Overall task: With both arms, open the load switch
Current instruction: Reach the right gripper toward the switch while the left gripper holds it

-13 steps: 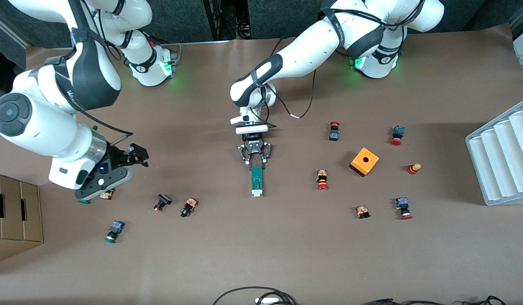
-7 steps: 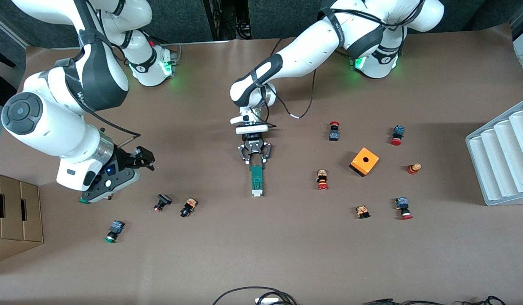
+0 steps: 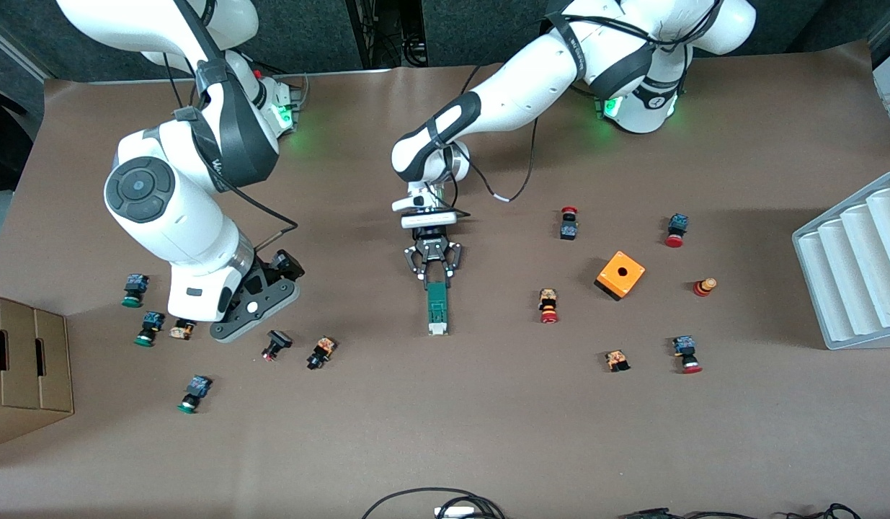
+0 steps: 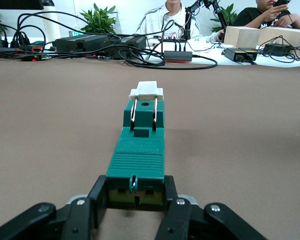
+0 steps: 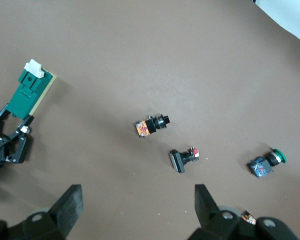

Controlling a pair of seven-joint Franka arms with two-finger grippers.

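Observation:
The load switch (image 3: 437, 306) is a narrow green block lying mid-table, its white sliding piece (image 3: 437, 329) at the end nearer the front camera. My left gripper (image 3: 433, 276) is shut on the switch's other end. In the left wrist view both pads (image 4: 96, 200) press the sides of the green block (image 4: 140, 150), and the white piece (image 4: 146, 90) sticks out at its tip. My right gripper (image 3: 254, 310) hovers toward the right arm's end of the table, over bare table beside small buttons. Its fingers (image 5: 70, 205) stand wide open with nothing between them. The switch (image 5: 32, 90) also shows in the right wrist view.
Several small push buttons (image 3: 321, 353) are scattered at both ends of the table, some close under the right hand. An orange cube with a hole (image 3: 620, 274), a grey ridged tray (image 3: 855, 267) and a cardboard box (image 3: 23, 367) also stand there. Cables (image 3: 445, 504) lie at the front edge.
The right arm has swung toward the middle of the table and the switch, uncovering two green-capped buttons. The left gripper and the switch have not moved.

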